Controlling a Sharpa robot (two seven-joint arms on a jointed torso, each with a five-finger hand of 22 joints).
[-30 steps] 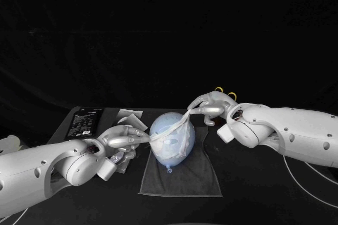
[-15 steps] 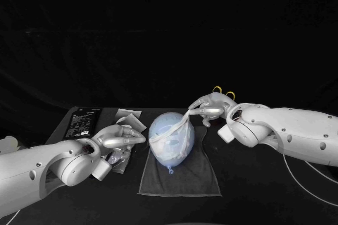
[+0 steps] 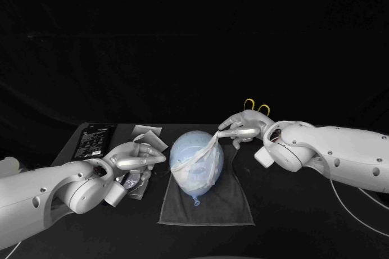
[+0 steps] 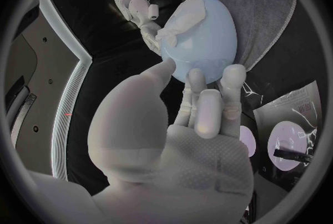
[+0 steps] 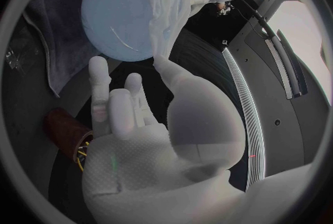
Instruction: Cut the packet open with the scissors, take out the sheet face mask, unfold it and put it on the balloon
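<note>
A pale blue, egg-shaped balloon (image 3: 194,177) lies on its side on a grey cloth (image 3: 207,211) in the middle of the black table (image 3: 308,214), its knotted neck pointing to the near side. A thin, white sheet face mask (image 3: 209,145) is draped unevenly over the balloon's top and right flank, wrinkled, with openings through which blue shows. One corner is pulled taut into a narrow strip rising to the far right. The right hand (image 3: 243,127) hovers just beyond the balloon's far right end and that strip clings to its thumb tip, the other fingers spread loosely. The left hand (image 3: 134,156) is low on the left, near the balloon, fingers parted from the thumb and pointing at it, nothing in its grasp; whether the tips touch the balloon I cannot tell. The yellow handle loops of the scissors (image 3: 258,106) show behind the right hand.
</note>
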